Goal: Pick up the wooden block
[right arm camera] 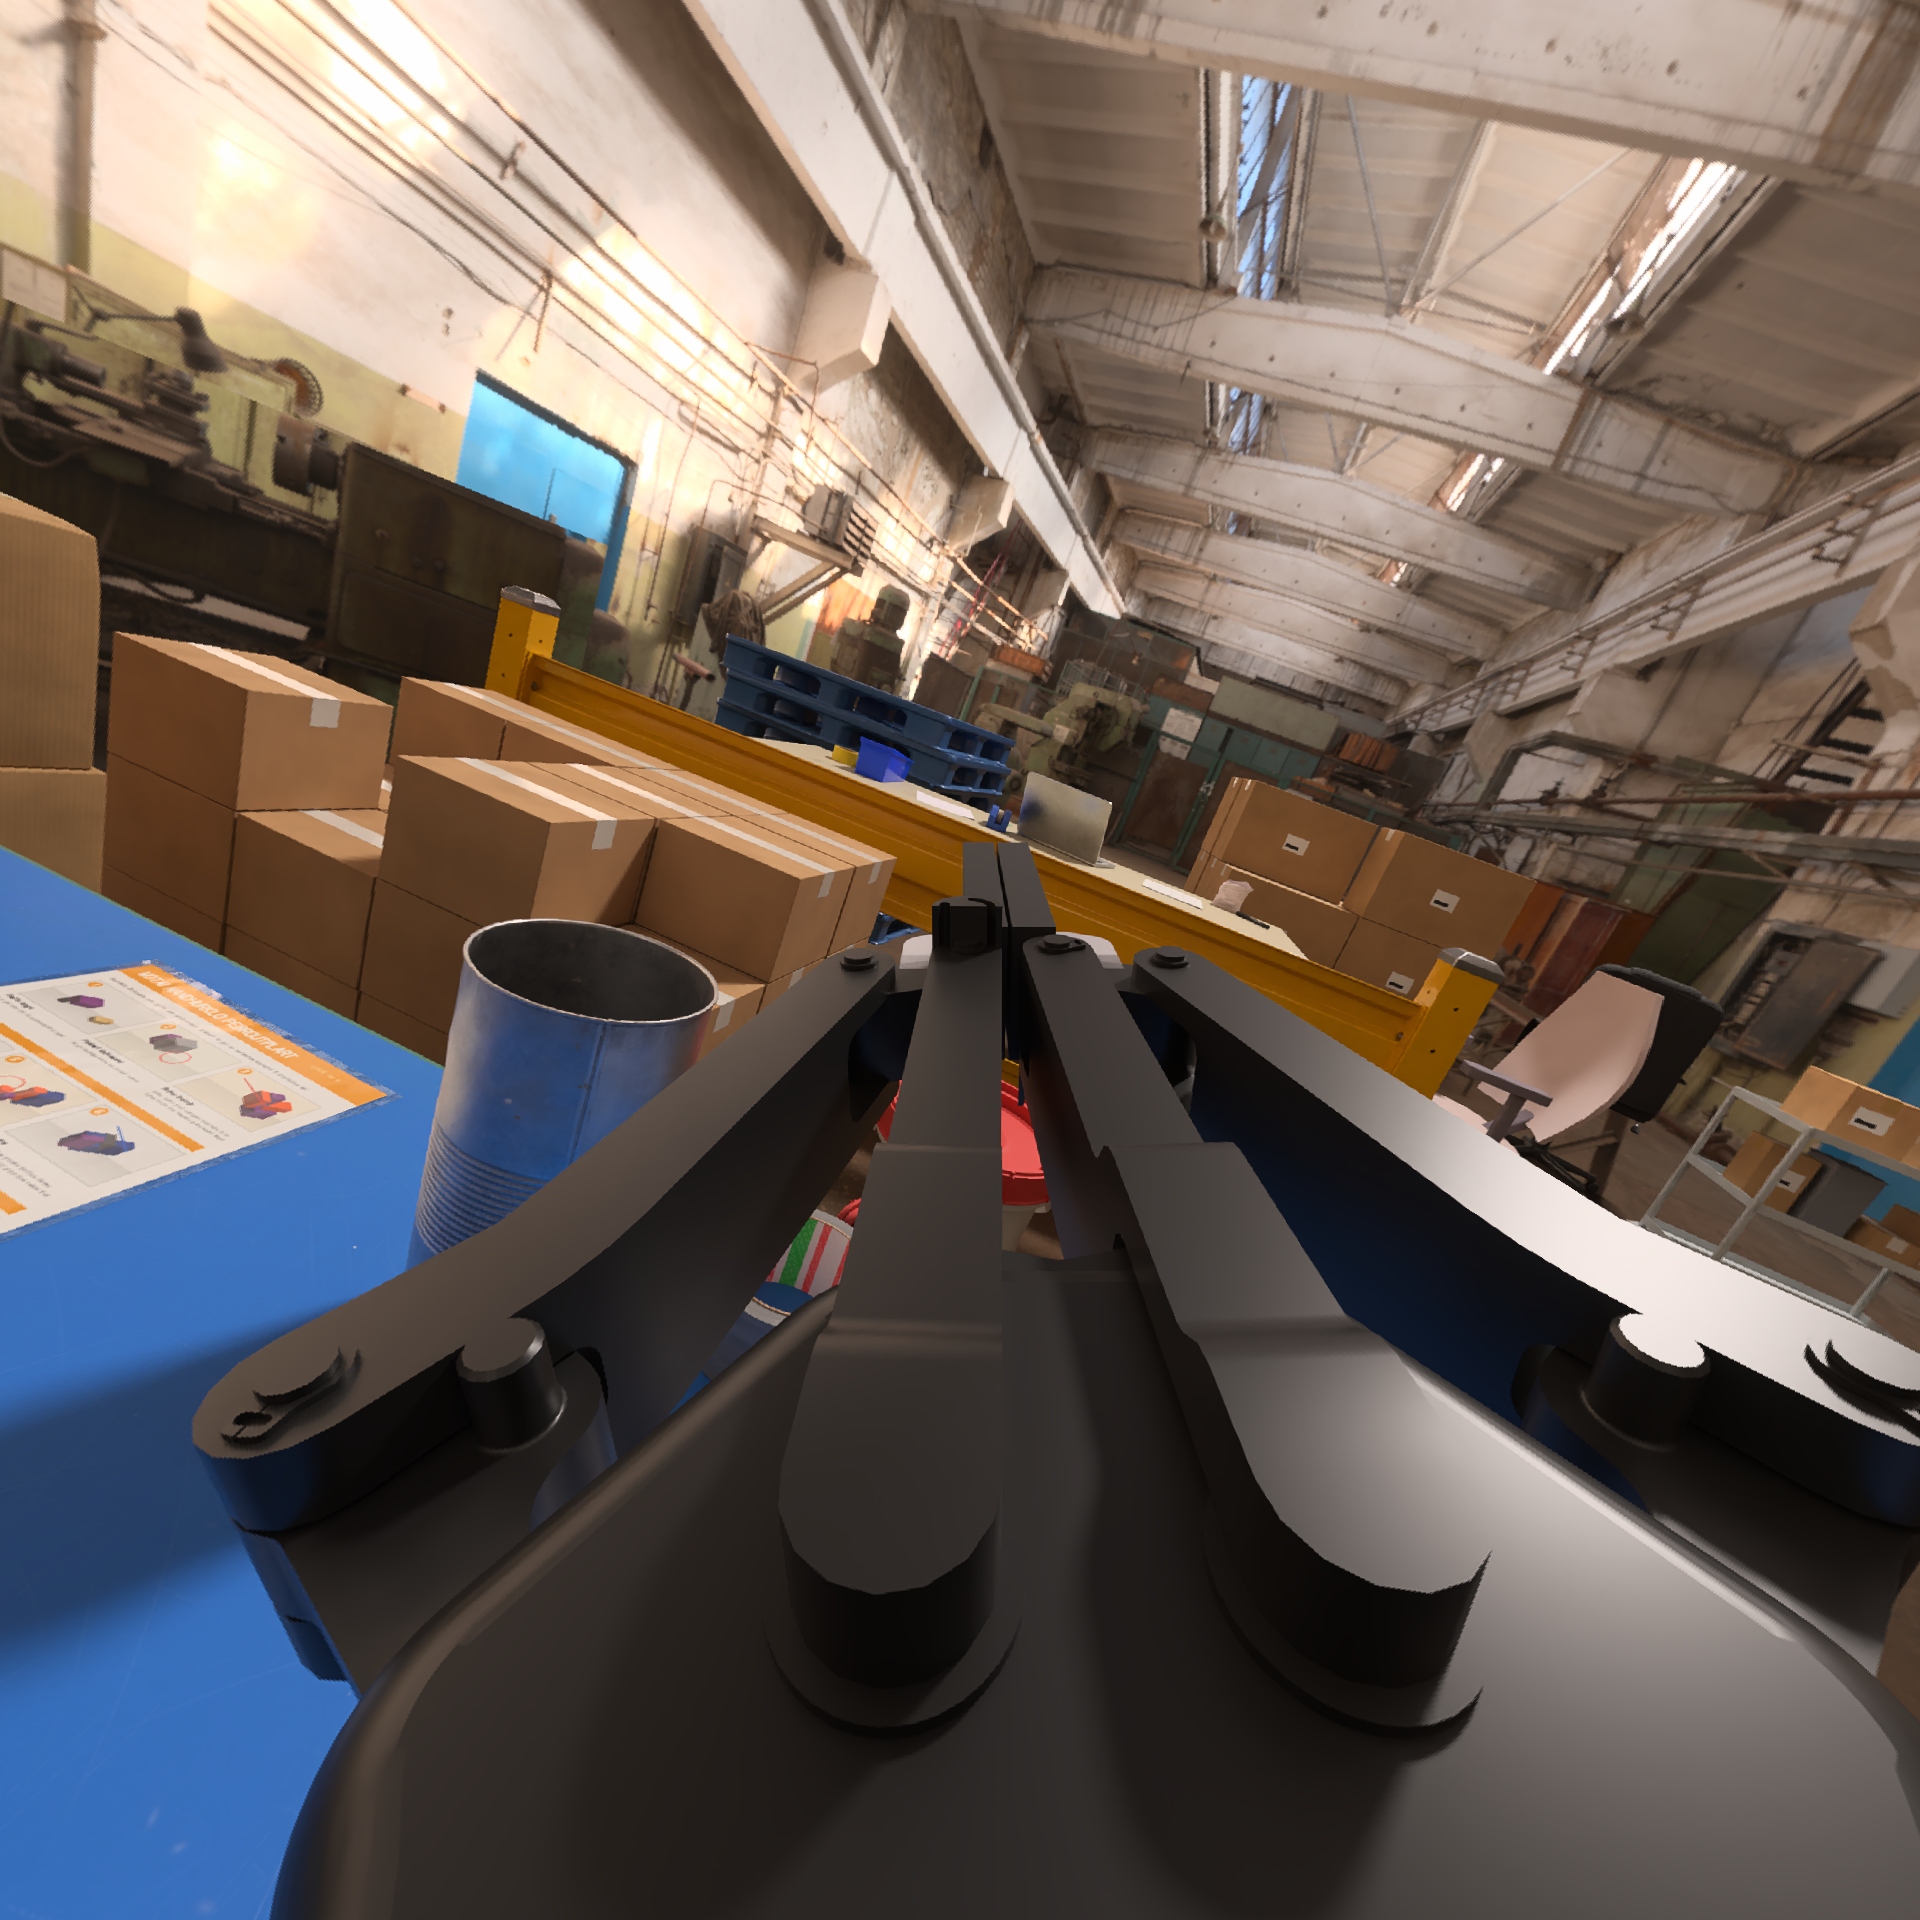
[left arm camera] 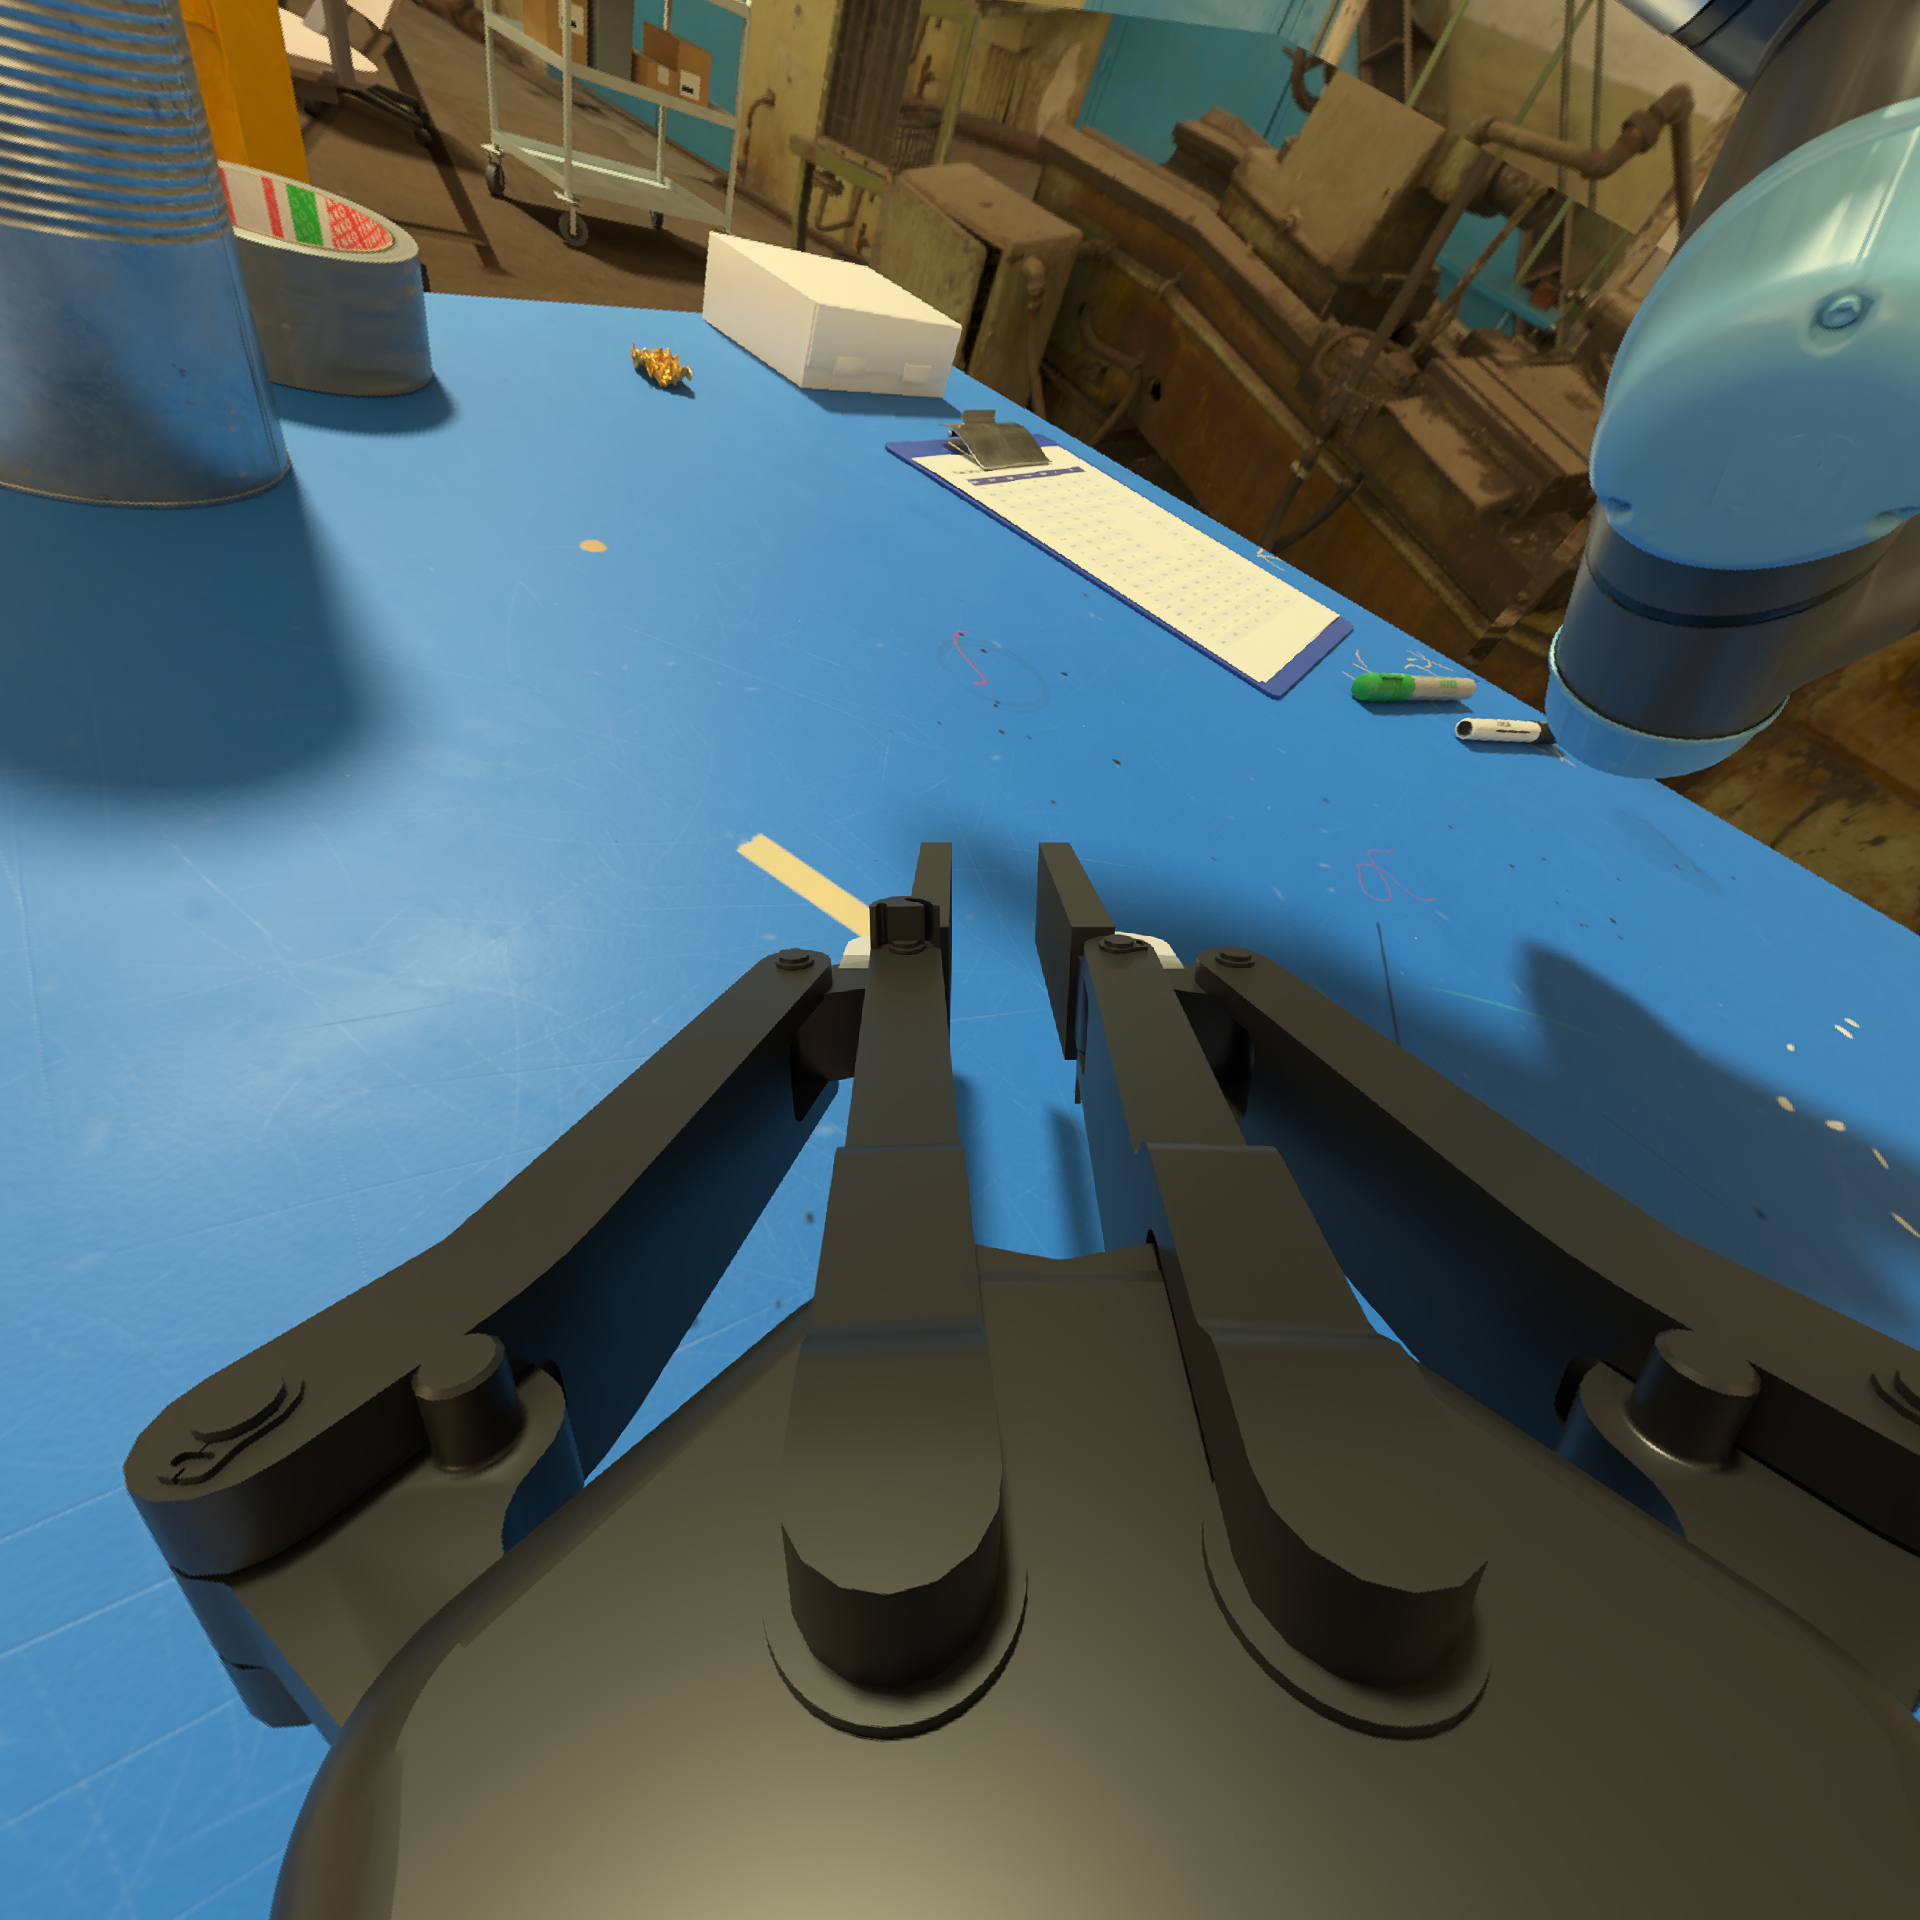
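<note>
A thin pale tan strip of tape lies flat on the blue table point(left arm camera: 520, 935). My left gripper point(left arm camera: 994, 868) hovers just right of it. Its jaws stand a narrow gap apart with only bare table between them. The tape's near end is hidden behind the left finger point(left arm camera: 930, 904), outside the gap. My right gripper point(right arm camera: 997, 873) is shut and empty, its fingertips touching, raised and pointing out over the table's edge toward the hall. The wooden block does not show in either wrist view.
A metal cylinder point(left arm camera: 114, 260) and a tape roll point(left arm camera: 332, 301) stand at the far left. A white box point(left arm camera: 831, 312), a clipboard point(left arm camera: 1122, 561) and two markers point(left arm camera: 1413, 686) lie along the far edge. The other arm point(left arm camera: 1745, 468) rises at the right. A printed sheet point(right arm camera: 156, 1081) lies on the table.
</note>
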`<action>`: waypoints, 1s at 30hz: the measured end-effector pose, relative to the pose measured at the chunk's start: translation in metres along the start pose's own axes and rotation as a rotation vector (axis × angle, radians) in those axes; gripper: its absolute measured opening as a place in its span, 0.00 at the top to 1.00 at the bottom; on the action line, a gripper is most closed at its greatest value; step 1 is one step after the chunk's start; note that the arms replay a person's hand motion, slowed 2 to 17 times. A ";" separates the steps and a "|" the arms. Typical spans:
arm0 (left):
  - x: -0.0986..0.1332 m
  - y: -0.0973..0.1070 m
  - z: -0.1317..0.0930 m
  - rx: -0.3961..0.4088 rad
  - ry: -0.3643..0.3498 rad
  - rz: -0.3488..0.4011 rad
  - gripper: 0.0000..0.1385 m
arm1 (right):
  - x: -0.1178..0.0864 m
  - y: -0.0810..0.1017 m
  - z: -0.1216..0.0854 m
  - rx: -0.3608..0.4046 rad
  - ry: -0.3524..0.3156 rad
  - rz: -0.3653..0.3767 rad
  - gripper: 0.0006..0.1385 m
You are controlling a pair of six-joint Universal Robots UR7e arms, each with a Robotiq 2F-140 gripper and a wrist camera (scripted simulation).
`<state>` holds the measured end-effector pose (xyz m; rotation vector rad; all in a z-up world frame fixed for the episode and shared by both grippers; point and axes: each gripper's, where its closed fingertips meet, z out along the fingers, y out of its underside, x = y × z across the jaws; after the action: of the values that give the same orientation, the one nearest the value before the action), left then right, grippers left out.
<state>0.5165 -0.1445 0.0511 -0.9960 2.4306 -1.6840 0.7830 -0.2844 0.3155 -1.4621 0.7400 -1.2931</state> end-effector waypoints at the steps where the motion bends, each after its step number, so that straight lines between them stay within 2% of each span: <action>1: 0.000 0.000 0.000 0.000 0.000 0.000 0.84 | 0.000 0.000 0.000 0.000 -0.001 -0.001 1.00; 30: 0.000 0.000 0.000 0.004 0.001 0.000 0.84 | -0.003 0.012 -0.005 -0.022 -0.026 -0.007 1.00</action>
<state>0.5167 -0.1445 0.0514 -0.9950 2.4275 -1.6889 0.7795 -0.2866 0.3032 -1.4980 0.7344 -1.2724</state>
